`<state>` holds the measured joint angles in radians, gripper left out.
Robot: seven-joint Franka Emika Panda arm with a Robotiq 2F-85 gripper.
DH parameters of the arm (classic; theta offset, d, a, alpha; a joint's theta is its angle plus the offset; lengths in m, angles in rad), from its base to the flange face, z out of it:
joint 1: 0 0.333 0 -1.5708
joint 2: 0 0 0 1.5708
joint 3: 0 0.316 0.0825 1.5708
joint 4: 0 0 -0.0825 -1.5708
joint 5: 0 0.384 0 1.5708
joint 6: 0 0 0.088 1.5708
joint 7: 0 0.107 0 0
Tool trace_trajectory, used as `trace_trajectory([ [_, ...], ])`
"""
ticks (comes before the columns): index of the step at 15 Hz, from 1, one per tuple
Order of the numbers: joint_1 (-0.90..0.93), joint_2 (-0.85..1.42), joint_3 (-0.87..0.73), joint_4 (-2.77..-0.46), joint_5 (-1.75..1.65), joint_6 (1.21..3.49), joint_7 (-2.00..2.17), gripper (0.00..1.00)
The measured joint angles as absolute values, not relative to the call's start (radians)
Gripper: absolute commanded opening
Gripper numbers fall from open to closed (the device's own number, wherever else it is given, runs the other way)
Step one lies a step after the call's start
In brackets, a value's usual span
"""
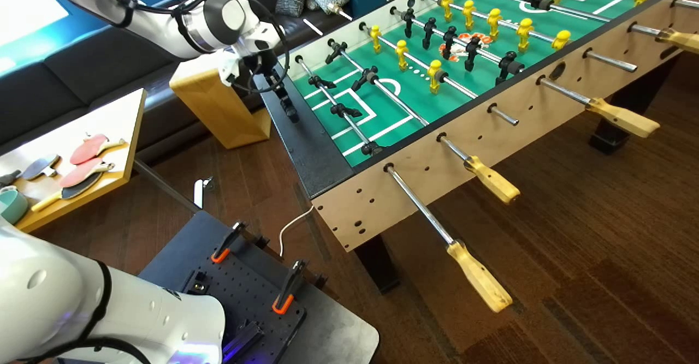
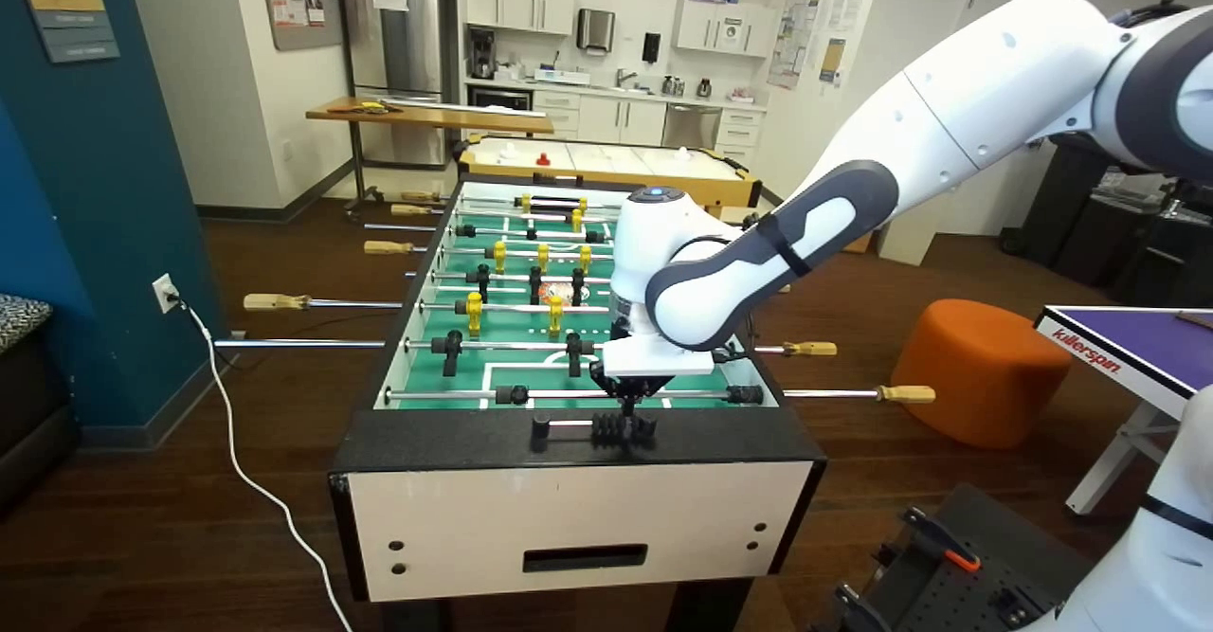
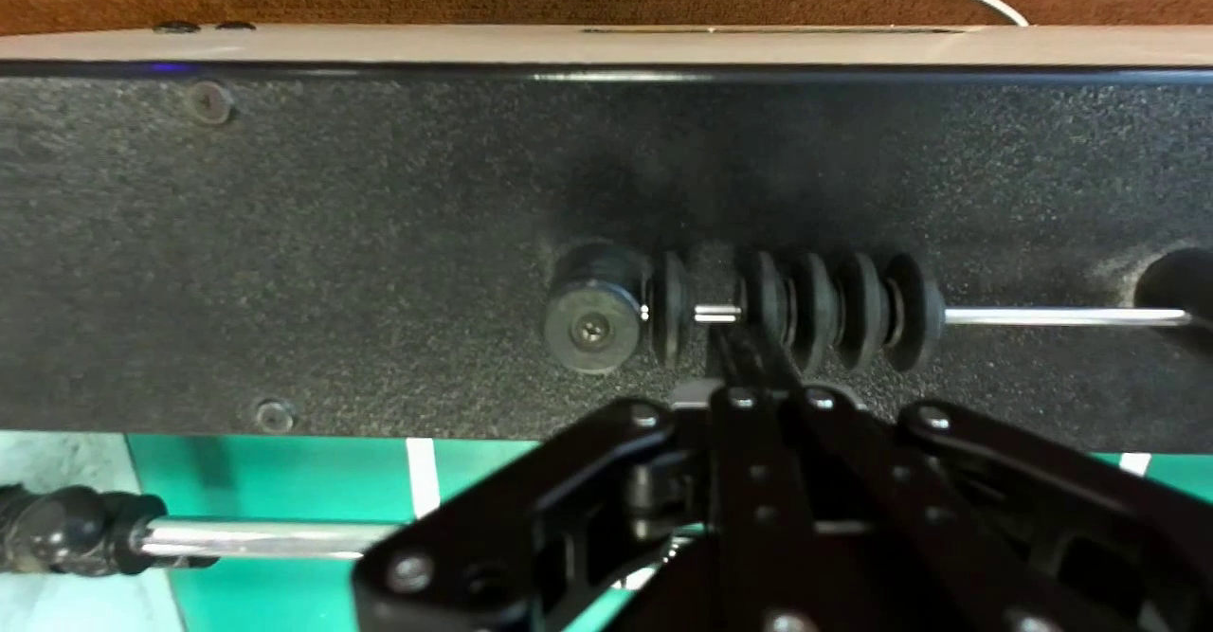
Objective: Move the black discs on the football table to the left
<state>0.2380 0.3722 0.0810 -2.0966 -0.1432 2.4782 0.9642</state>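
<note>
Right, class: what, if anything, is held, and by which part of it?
Can't be told: the tool looks closed at the black discs, but dark on dark hides any grip.

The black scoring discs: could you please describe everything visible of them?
The black scoring discs look like matte plastic, threaded on edge along a shiny metal rod above the foosball table's end rail. In the wrist view, one stands left, near a post; four cluster to its right. The shut end effector overlaps the cluster's left end; contact is unclear.
</note>
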Motion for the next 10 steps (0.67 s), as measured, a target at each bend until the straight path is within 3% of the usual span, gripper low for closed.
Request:
trace_trajectory([
  [10, 0.275, 0.438, 0.081, -1.987, -0.143, 2.43, 0.928, 0.0],
])
